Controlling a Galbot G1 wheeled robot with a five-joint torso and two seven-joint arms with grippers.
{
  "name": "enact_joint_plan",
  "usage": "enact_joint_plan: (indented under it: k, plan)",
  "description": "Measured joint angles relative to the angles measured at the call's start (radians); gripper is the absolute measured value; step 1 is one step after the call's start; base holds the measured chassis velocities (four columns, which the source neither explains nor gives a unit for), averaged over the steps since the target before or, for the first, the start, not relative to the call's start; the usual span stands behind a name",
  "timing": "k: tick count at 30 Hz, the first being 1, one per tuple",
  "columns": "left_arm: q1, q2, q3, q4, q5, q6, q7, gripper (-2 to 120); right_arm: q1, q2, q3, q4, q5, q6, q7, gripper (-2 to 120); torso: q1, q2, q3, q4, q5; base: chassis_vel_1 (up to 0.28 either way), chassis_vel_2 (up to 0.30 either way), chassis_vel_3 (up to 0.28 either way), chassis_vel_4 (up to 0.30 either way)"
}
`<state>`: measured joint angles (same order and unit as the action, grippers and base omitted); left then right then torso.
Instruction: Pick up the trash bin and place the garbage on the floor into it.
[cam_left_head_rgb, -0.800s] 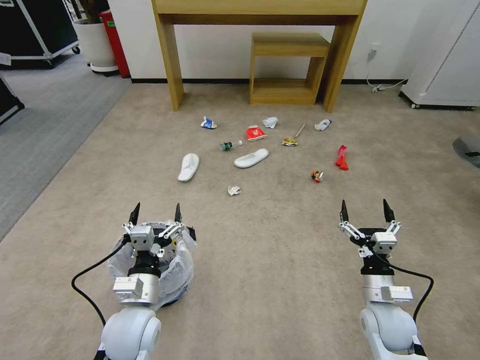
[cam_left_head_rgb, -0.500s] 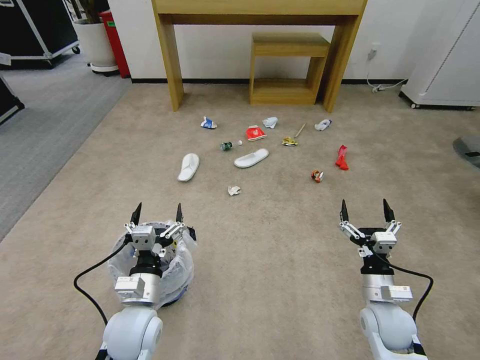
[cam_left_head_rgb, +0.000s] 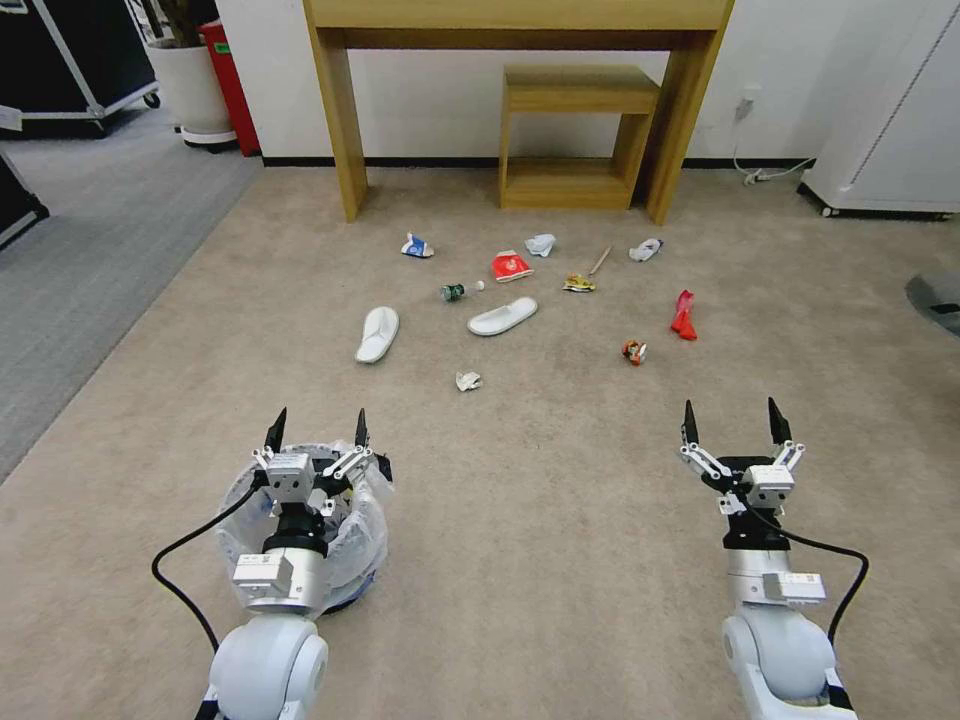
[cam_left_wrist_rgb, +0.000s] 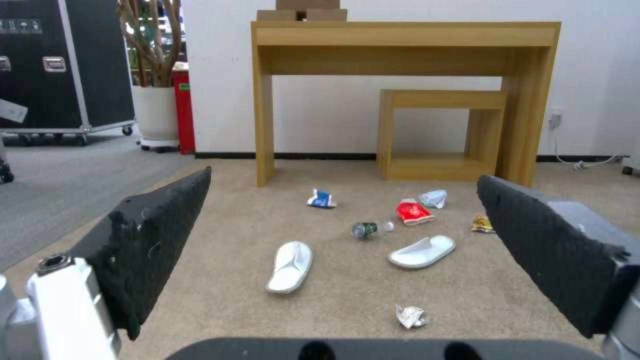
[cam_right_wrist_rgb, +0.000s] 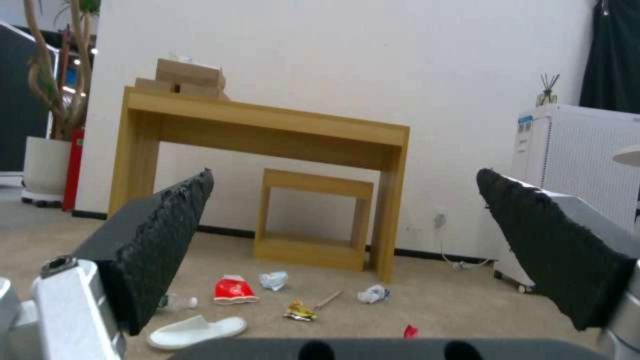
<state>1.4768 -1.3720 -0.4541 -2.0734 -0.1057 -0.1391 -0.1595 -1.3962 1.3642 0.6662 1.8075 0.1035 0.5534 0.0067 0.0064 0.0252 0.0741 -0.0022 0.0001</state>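
The trash bin (cam_left_head_rgb: 365, 520) with its whitish liner stands on the carpet at the lower left of the frame, not yet lifted. The left gripper (cam_left_head_rgb: 319, 428) hangs over its far rim with fingers spread wide and empty. The right gripper (cam_left_head_rgb: 732, 420), lower right, is also spread and empty, and all the garbage (cam_left_head_rgb: 500, 317) lies scattered in the middle, so nearly everything is left to do.
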Motion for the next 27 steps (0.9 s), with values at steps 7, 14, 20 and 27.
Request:
enact_joint_plan:
  k: [7,14,20,27]
  plan:
    - [-0.001,0.0,0.0,0.0,-0.003,0.0,0.0,100,0.006,-0.001,-0.007,-0.001,0.008,0.002,-0.002,100,0.0,0.0,0.0,0.0,0.0001,0.076,0.064,-0.067,-0.07]
    - [0.002,0.001,-0.001,-0.002,-0.007,0.0,-0.001,100,0.007,0.0,-0.004,-0.006,0.017,0.01,-0.022,100,0.0,0.0,0.0,0.0003,-0.0003,0.135,0.134,-0.123,-0.116]
    - [0.006,0.001,0.0,-0.005,-0.008,0.0,0.0,100,0.004,0.002,-0.009,-0.005,0.02,0.012,-0.021,100,0.0,0.0,0.0,0.0,0.0003,0.02,0.03,-0.018,-0.013]
    - [0.009,0.003,0.001,-0.01,-0.011,0.0,-0.001,100,0.002,0.004,-0.008,-0.003,0.008,0.016,-0.02,100,0.0,0.0,0.0,0.0001,-0.0001,0.038,0.048,-0.048,-0.045]
